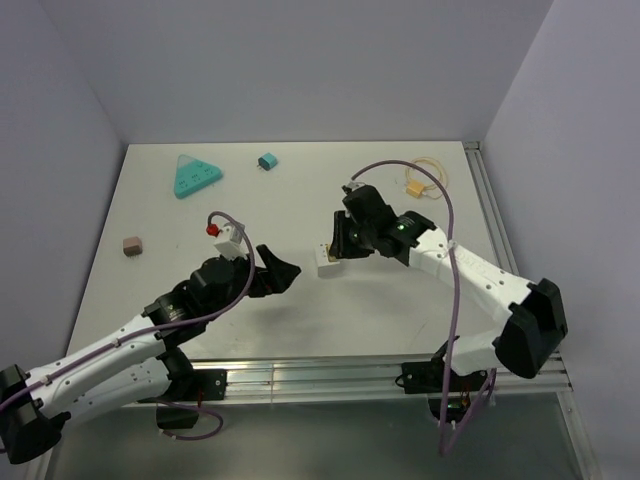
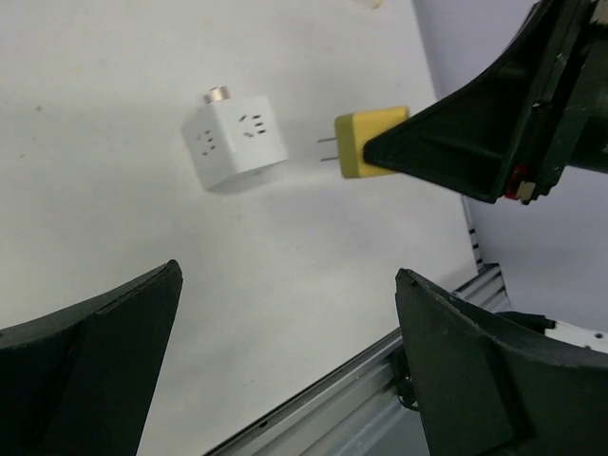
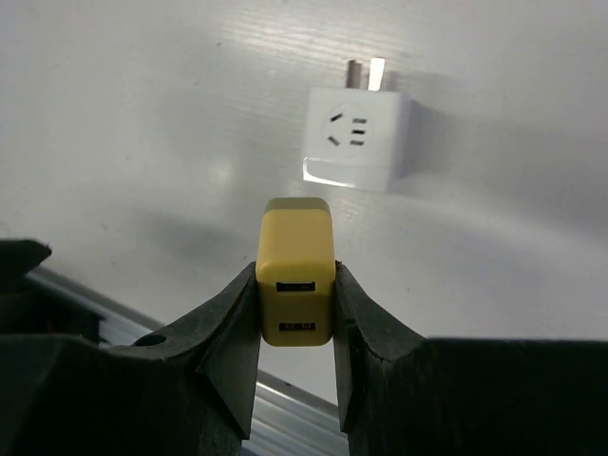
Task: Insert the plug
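Here — yellow plug [image 3: 295,285] facing socket [image 3: 354,138], teal triangle [image 1: 195,178] apart

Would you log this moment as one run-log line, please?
right jaws: shut on yellow plug | left jaws: open | white socket: on table, plug not inserted

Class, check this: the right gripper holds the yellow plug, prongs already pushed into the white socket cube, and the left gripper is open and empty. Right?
No: the prongs of the yellow plug are outside the white socket cube; the left wrist view shows a gap. The right gripper does hold it; the left gripper is open and empty.
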You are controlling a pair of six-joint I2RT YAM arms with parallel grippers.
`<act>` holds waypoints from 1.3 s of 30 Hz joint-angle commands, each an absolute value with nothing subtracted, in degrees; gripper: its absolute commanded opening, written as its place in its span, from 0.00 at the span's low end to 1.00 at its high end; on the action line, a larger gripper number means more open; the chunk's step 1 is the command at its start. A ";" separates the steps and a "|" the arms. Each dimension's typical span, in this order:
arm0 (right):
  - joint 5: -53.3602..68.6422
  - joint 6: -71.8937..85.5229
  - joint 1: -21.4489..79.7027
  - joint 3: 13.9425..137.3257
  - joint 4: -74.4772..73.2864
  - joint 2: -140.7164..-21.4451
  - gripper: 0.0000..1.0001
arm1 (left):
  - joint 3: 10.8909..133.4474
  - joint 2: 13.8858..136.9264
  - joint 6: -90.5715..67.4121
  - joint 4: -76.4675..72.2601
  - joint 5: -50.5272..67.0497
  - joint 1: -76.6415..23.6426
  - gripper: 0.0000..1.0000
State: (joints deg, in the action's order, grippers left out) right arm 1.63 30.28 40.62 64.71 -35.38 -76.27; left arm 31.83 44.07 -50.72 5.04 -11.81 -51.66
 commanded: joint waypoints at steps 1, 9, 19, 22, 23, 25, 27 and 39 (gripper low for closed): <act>-6.31 32.34 40.78 70.48 -38.92 -80.06 0.00 | 33.92 46.13 -54.67 9.93 -15.29 -51.50 1.00; -8.88 32.35 40.87 79.27 -44.12 -90.26 0.00 | 31.47 42.03 -56.69 10.98 -15.12 -51.59 0.99; -8.26 32.52 40.87 84.99 -49.04 -97.64 0.00 | 30.41 36.48 -55.81 10.90 -16.52 -51.50 1.00; -8.18 32.52 40.87 85.08 -50.19 -98.09 0.00 | 30.23 36.39 -55.37 10.20 -16.00 -51.50 0.99; -8.00 32.61 40.78 84.64 -49.84 -98.09 0.00 | 30.15 36.39 -55.37 9.93 -16.00 -51.59 0.99; -7.74 32.69 40.87 84.46 -49.48 -98.70 0.00 | 30.06 36.82 -54.93 9.32 -15.73 -51.50 1.00; -7.12 32.61 40.78 84.46 -48.78 -99.14 0.00 | 30.06 37.26 -54.58 8.79 -15.12 -51.50 1.00; -7.03 32.70 40.96 84.29 -46.06 -101.34 0.00 | 29.71 37.97 -54.14 8.00 -14.06 -51.50 0.99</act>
State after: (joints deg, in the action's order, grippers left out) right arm -6.39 32.14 40.64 82.50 -47.44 -100.82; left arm 30.22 38.61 -55.16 10.55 -14.70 -51.66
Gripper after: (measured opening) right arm 0.373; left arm 0.995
